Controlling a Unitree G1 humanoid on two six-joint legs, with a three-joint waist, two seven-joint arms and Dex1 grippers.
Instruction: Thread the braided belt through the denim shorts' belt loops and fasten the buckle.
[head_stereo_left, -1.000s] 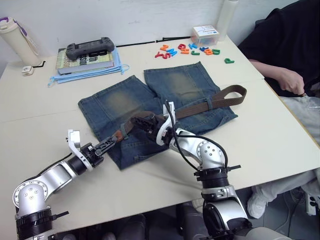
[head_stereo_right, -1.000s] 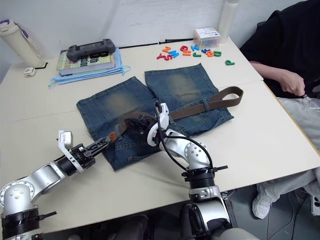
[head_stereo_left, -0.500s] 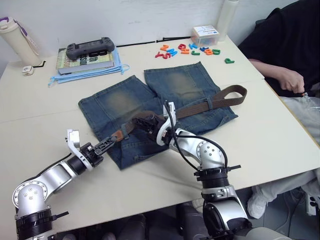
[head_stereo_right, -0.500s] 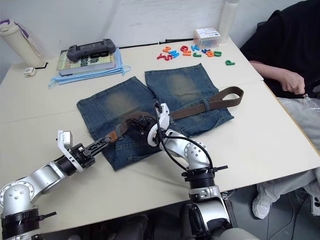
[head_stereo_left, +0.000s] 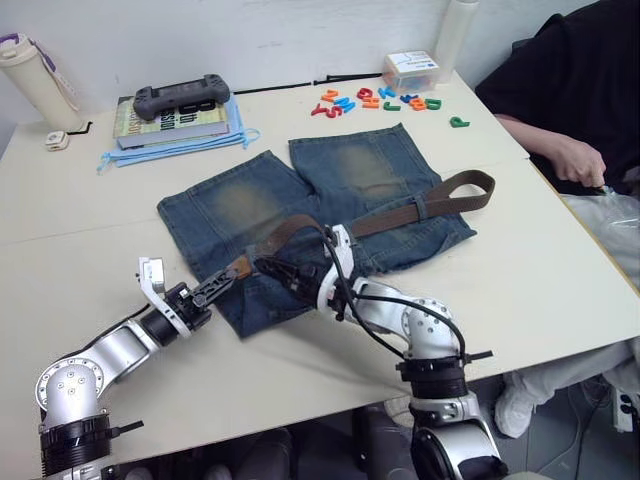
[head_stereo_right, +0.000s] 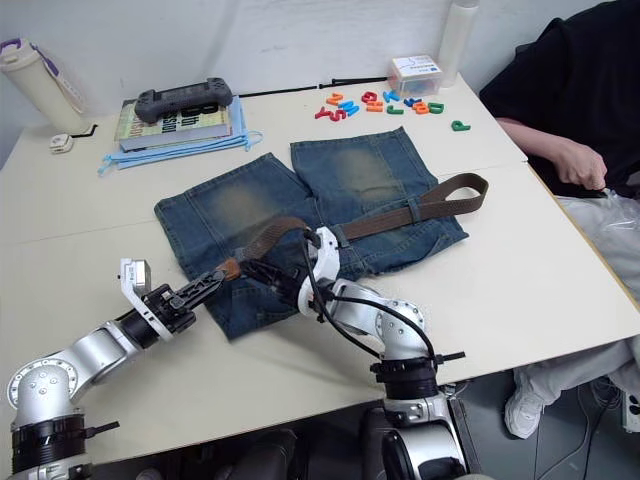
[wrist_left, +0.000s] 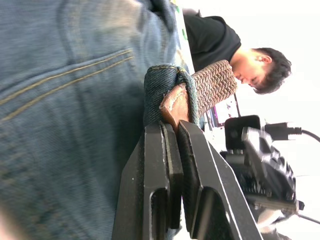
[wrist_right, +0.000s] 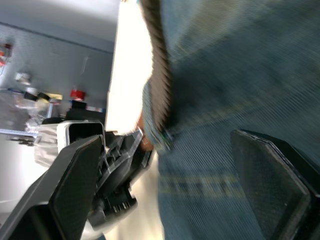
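Pinching tan leather – braided belt (wrist_left: 212, 82).

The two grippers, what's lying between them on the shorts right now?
In the left eye view, between the left gripper and right gripper lies the braided belt, its tan end passing a belt loop on the denim shorts.

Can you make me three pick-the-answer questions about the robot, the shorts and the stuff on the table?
1. Where is the game controller?
A. on the book
B. on the denim shorts
C. on the floor

2. What colour are the denim shorts?
A. red
B. faded blue
C. white

3. What is the left gripper doing?
A. hanging open in the air
B. pinching the braided belt's tan end
C. holding a bottle

Answers: 1 A, it lies on the book at the far left. 2 B, the cloth is blue with yellowish patches. 3 B, its fingers are closed on the braided belt at a belt loop.
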